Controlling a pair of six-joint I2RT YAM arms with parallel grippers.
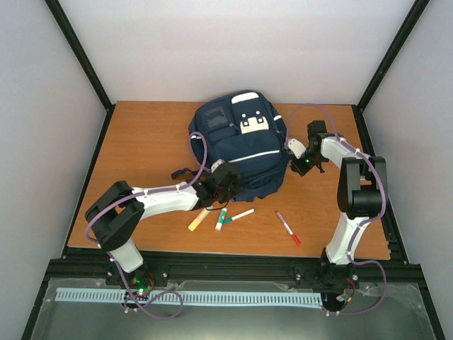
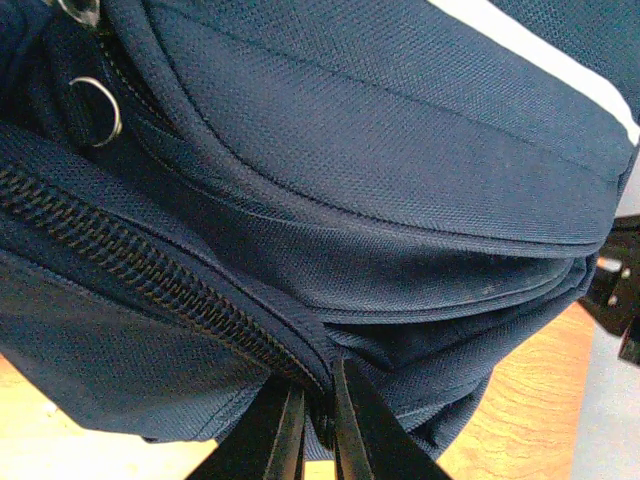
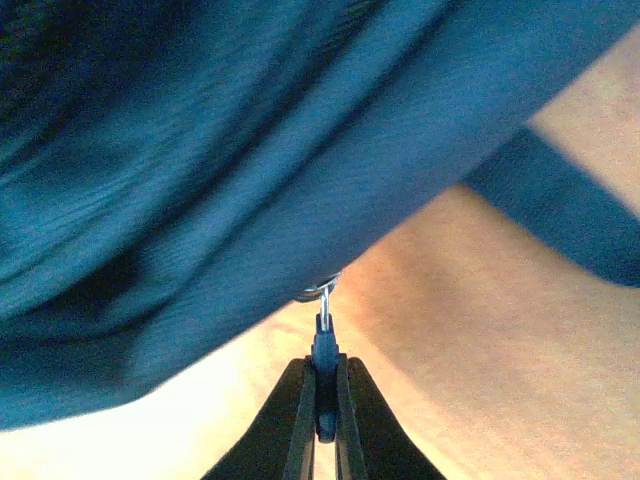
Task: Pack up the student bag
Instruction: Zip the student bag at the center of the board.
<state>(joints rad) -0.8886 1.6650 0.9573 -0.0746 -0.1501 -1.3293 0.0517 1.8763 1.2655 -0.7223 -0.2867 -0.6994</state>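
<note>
The large navy-blue fabric backpack (image 1: pixel 241 142) is held directly in front of the left hand (image 2: pixel 318 425), closed on its zipped edge, while its small dark zip pull (image 3: pixel 323 345) is clamped in the right hand (image 3: pixel 325 392), so unzipping is judged in hand and a steady pull along the zip is needed.

a brown wooden table (image 1: pixel 141 142) fills the enclosure, with white walls (image 1: pixel 233 42) on three sides and black frame posts (image 1: pixel 78 53) at the far corners. taken from the table's centre, four pens lie near the front edge: a yellow marker (image 1: pixel 197 219) at about 7 o'clock, angled; just beside it toward 6 o'clock a green-and-white marker (image 1: pixel 221 218) and a white pen (image 1: pixel 241 214), their near ends close together; a red pen (image 1: pixel 288 228) apart at 5 o'clock. past the edge at 6 o'clock runs a black rail (image 1: pixel 233 268), then a pale slotted strip (image 1: pixel 212 298).
</note>
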